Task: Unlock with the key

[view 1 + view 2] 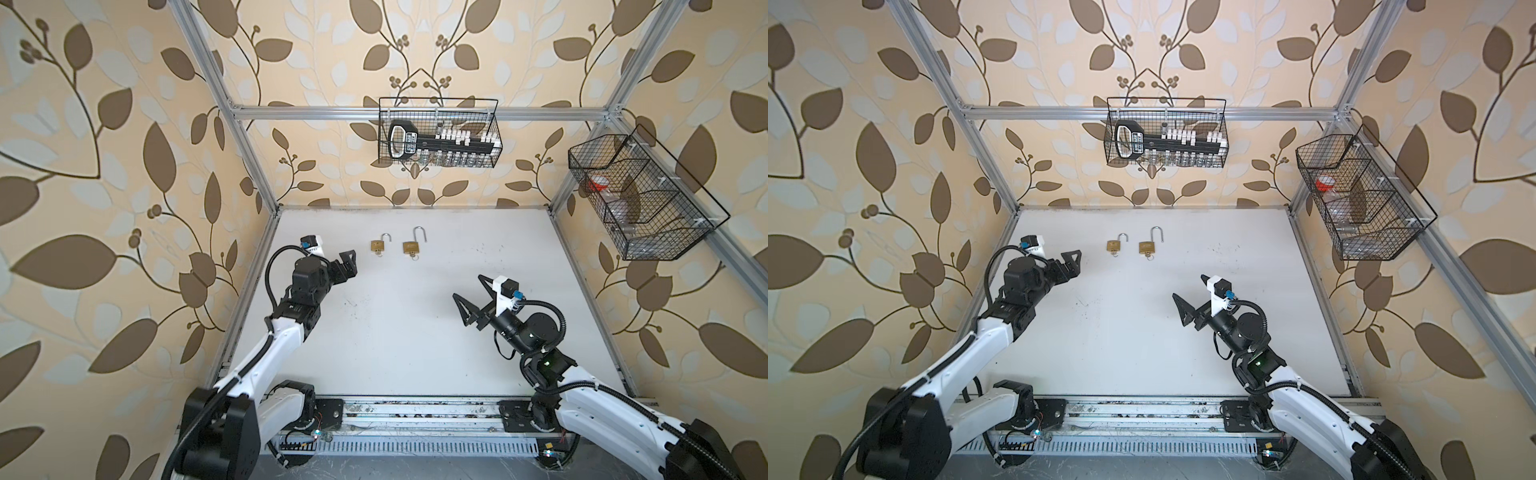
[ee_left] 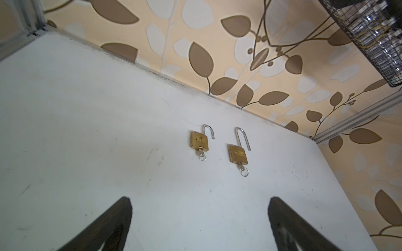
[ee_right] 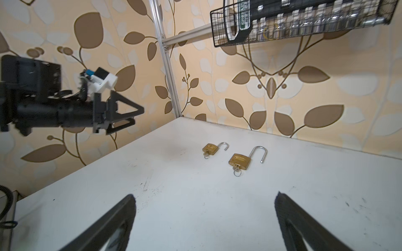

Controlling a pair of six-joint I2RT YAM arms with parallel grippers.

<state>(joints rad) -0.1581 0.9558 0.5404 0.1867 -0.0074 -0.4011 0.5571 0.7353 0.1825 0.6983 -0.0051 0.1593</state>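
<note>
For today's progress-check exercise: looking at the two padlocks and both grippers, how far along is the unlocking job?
Done: both the small padlock and the large padlock lie with shackles open, a key in each keyhole. In hand: nothing; the left gripper and right gripper are open, empty, clear of the locks. Left: seemingly nothing.

top views look down on the whole table (image 1: 395,353); wrist views, low and nearer, share the padlocks (image 2: 199,143) (image 2: 238,154).

The surface (image 1: 395,353) is bare across its middle and front, open for passing. Near the back edge lie the small padlock (image 1: 377,246) and large padlock (image 1: 410,248), with a narrow gap between them. Above them the back basket (image 1: 465,109) juts from the wall, and the side basket (image 1: 673,237) crowds the right.
</note>
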